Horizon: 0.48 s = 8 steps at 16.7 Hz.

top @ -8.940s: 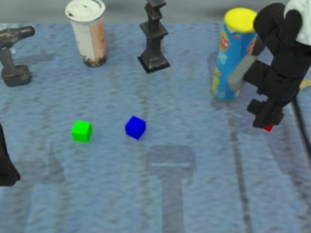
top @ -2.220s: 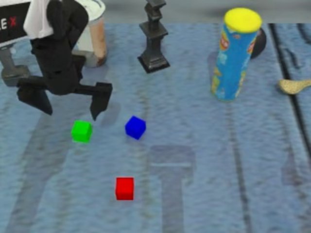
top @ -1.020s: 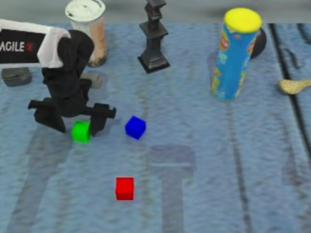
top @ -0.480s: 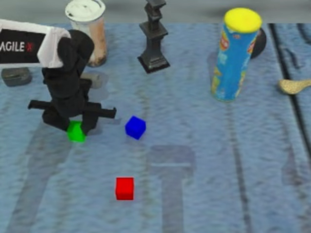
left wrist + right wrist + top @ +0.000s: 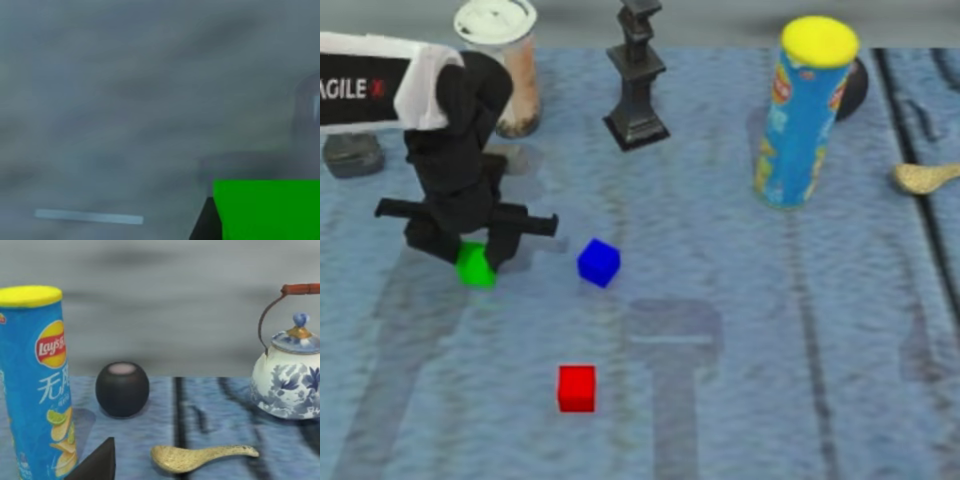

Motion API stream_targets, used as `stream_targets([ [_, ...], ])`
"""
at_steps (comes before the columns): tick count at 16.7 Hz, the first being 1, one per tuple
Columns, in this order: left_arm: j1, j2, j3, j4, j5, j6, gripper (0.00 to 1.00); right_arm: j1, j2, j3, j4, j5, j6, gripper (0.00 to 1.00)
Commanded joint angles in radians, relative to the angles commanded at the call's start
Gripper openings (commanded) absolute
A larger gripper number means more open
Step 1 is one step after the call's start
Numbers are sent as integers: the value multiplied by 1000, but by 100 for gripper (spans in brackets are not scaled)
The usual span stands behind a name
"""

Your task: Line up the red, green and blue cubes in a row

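Left gripper (image 5: 472,258) clamped on the green cube (image 5: 474,268) at the table's (image 5: 740,400) left side.

The left arm reaches in from the top view's left edge, its 2 fingers closed against the green cube, which shows below the black fingers with its faces turned slightly off the table's edges; being a cube, it has no long axis. In the left wrist view the green cube (image 5: 267,209) fills the near corner. The blue chip can (image 5: 803,110) stands upright, well off to the gripper's right. The blue cube (image 5: 598,262) sits just right of the gripper, rotated so 1 corner points toward the camera. The red cube (image 5: 576,387) lies nearer the camera and to the gripper's right, squared to the table. The right gripper is out of the top view.
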Motion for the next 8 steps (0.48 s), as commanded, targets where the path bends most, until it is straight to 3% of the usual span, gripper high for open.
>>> stream_targets([
  [5,14,-68,94,-172,-1,-2,0,0,0,0,0,0,0,100],
  [8,16,-85,110,-196,-1,-2,0,0,0,0,0,0,0,100],
])
